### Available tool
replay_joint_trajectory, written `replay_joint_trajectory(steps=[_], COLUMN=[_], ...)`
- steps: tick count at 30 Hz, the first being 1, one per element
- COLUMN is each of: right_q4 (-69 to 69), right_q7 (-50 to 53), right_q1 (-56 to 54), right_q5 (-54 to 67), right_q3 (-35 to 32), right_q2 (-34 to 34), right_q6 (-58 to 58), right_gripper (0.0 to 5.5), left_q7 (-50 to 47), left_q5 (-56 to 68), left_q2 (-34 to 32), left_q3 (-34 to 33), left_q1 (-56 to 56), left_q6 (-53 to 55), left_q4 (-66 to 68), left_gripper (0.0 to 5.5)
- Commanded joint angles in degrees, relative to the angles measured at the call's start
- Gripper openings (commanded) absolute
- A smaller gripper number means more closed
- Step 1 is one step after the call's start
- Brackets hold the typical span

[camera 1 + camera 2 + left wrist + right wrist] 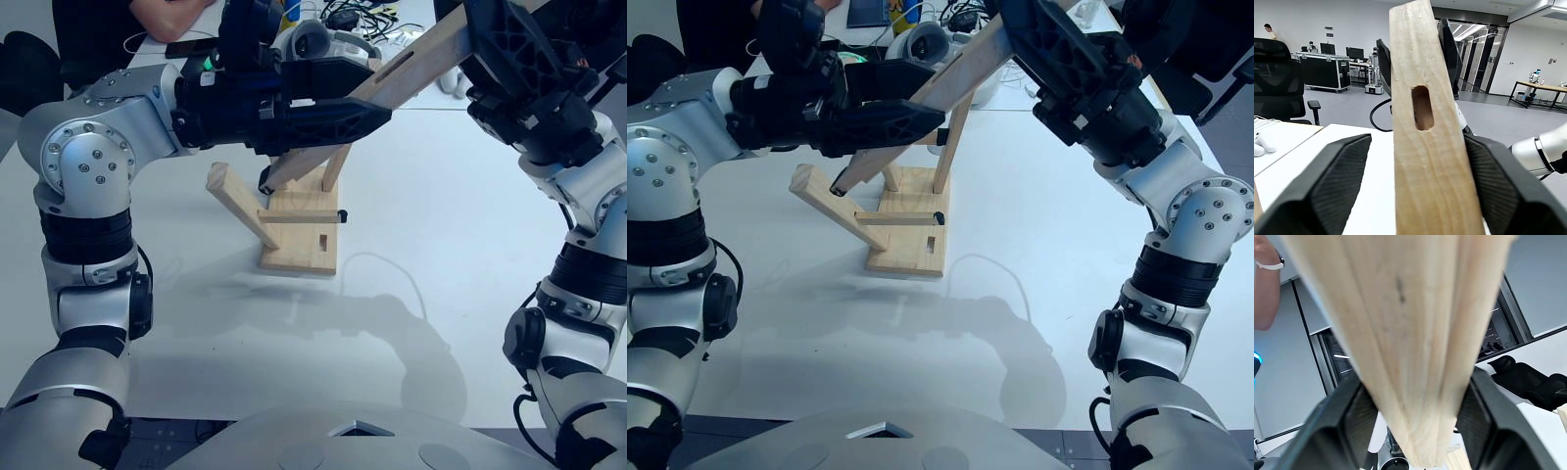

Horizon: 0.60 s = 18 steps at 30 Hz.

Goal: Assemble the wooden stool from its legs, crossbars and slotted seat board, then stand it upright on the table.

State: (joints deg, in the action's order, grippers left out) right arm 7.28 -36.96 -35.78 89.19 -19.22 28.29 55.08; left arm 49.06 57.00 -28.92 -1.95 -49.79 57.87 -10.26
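Note:
A long wooden leg [411, 67] with a slot hangs slanted above the table, its low end over the seat board [299, 250]. My right gripper [1019, 39] is shut on the leg's upper end, with pads pressed on both sides [1413, 379]. My left gripper [367, 110] brackets the leg's middle and is open. In the left wrist view one of its fingers [1488, 186] touches the wood and the other stands slightly off. The seat board lies flat, with three legs and two crossbars [299, 215] on it.
Cables and a white device [313, 39] crowd the table's far edge, beside a dark phone [196, 46]. A person sits behind that edge. Bare white tabletop [294, 343] stretches in front of the seat board.

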Motion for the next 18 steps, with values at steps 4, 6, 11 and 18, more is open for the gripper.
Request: replay_joint_trajectory(steps=[4, 6, 11, 18], right_q4=[2.1, 1.7, -0.5, -4.0], right_q7=[-3.8, -5.2, -6.6, -6.6], right_q1=[3.4, 5.0, 7.8, 7.8], right_q5=[-6.4, -6.8, -6.0, -6.4], right_q3=[1.3, 0.4, -3.8, -8.2], right_q2=[1.4, 2.2, 4.9, 7.8], right_q6=[-1.7, -1.2, -0.9, -1.2], right_gripper=[2.08, 2.08, 2.08, 2.08], left_q7=[-1.8, -1.1, 3.8, 11.8], left_q5=[1.2, 0.4, -5.9, -20.6], left_q2=[-4.9, -8.9, -21.3, -31.9], left_q3=[-5.3, -7.3, -8.6, -1.4], left_q1=[1.4, 1.6, 6.1, 21.5], left_q6=[1.4, 1.4, -2.0, -15.0], left_q4=[-4.0, -5.3, -9.7, -16.7], left_gripper=[4.43, 4.58, 4.58, 4.58])
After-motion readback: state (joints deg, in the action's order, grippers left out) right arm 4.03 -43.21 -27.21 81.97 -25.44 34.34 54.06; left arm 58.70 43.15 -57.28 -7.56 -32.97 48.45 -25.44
